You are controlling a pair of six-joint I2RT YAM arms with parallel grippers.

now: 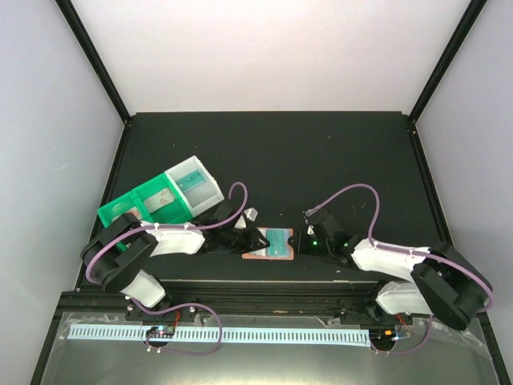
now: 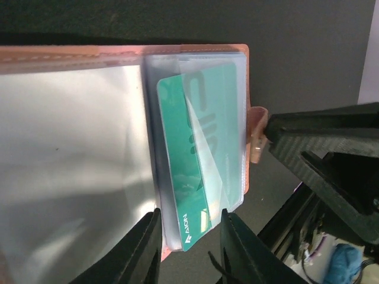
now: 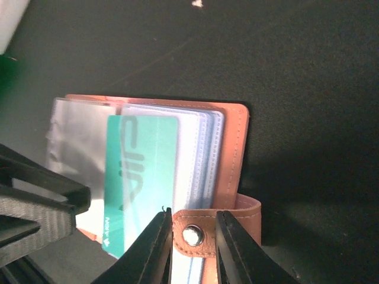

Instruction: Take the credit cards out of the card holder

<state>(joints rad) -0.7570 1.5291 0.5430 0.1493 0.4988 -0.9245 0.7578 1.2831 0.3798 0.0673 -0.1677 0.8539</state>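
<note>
A black table [image 1: 321, 152] is carrying a green-and-white tray [image 1: 160, 196], sitting left of the open card holder [image 3: 234, 154]. The left gripper [image 2: 190, 218], jaws parted, is straddling the teal credit card [image 2: 195, 148] poking from the card holder (touching or not, unclear); the right gripper [image 3: 190, 222] is part open at the card holder's snap tab [image 3: 204, 234].

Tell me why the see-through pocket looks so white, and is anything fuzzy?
Left wrist view: light glare whitens the clear plastic pocket of the salmon-brown leather card holder, while the teal plastic credit card is sharp; the black left gripper looks soft-edged. Right wrist view: the holder throws a dark shadow rightward on the black table. Top external view: the white back wall is very bright.
</note>
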